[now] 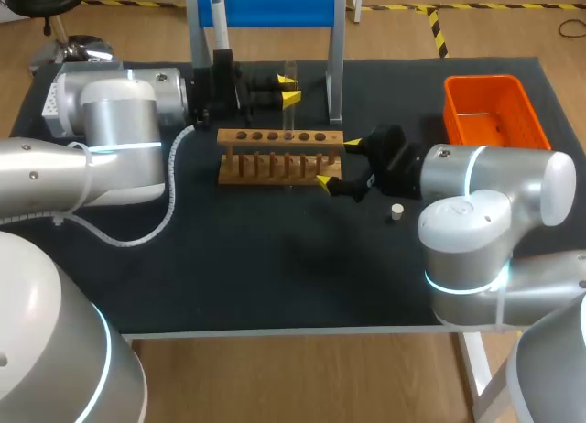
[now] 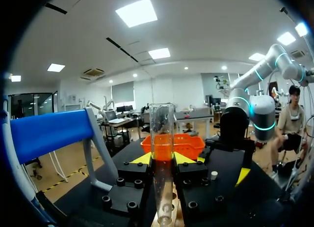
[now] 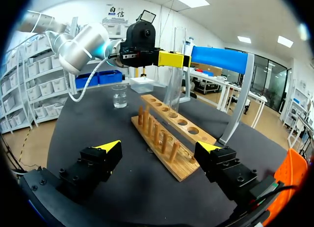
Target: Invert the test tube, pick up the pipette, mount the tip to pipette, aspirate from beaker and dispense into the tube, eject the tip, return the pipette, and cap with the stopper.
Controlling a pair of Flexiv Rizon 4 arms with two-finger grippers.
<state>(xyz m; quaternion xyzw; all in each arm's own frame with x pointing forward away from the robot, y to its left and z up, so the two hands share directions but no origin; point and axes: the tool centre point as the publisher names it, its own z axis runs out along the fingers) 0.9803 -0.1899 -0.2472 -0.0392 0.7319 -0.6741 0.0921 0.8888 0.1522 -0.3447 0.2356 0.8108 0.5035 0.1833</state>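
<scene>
The test tube [image 2: 162, 133] is held in the left claw [image 2: 162, 159], whose two yellow-tipped fingers are clenched on its mid-length from opposite sides. Its long axis is vertical, with the open mouth uppermost and the rounded end lowermost. The rounded end is located at the hole row of the wooden rack [image 1: 279, 137]; whether it sits in a hole cannot be told.

The right claw [image 3: 157, 149] is released, fingers wide apart. It is stationed low at the rack's end on the right arm's side, pointed along the rack and touching nothing.

The stopper [image 1: 396, 211] is noted on the table [image 1: 275, 276], close by the right arm and apart from the tube.

The coming move is judged to be a straight descent into the rack, falling to the left arm alone. Any tilt would risk the glass catching a hole's edge.
</scene>
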